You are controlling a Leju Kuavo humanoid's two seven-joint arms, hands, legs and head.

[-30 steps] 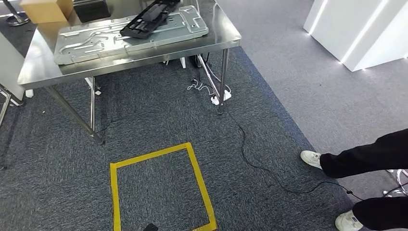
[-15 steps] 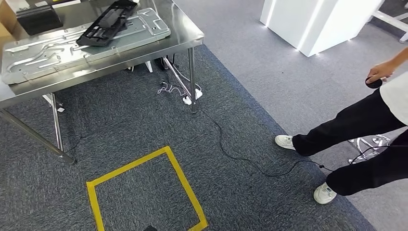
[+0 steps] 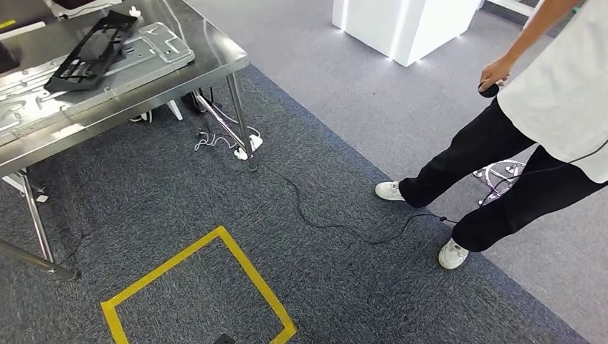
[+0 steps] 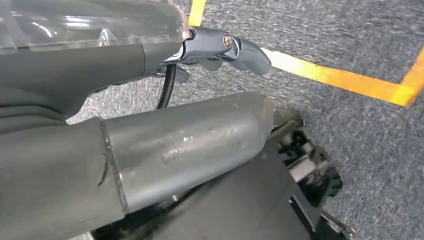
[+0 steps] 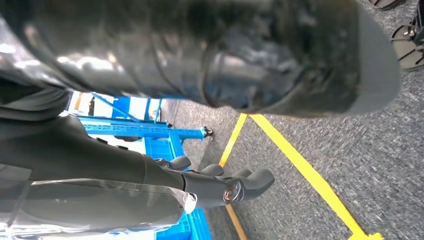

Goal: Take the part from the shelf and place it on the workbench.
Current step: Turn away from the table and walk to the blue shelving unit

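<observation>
A black plastic frame part (image 3: pixel 89 50) lies on a pressed metal plate (image 3: pixel 154 46) on the steel workbench (image 3: pixel 215 64) at the upper left of the head view. My left hand (image 4: pixel 220 47) hangs over the grey carpet beside a yellow tape line (image 4: pixel 345 82), fingers loose, holding nothing. My right hand (image 5: pixel 220 182) also hangs empty with its fingers apart. Beyond it stand a blue rack (image 5: pixel 145 131) and a blue crate (image 5: pixel 162 147).
A person (image 3: pixel 530 122) in black trousers and white shoes stands at the right, a small dark object in one hand. A black cable (image 3: pixel 323 223) runs across the carpet from under the bench. A yellow tape square (image 3: pixel 247 269) marks the floor. White blocks (image 3: pixel 401 21) stand far back.
The camera has turned right: bench and tape square slid to the left of the picture, and the person has come much further into the frame. Nothing on the bench itself moved.
</observation>
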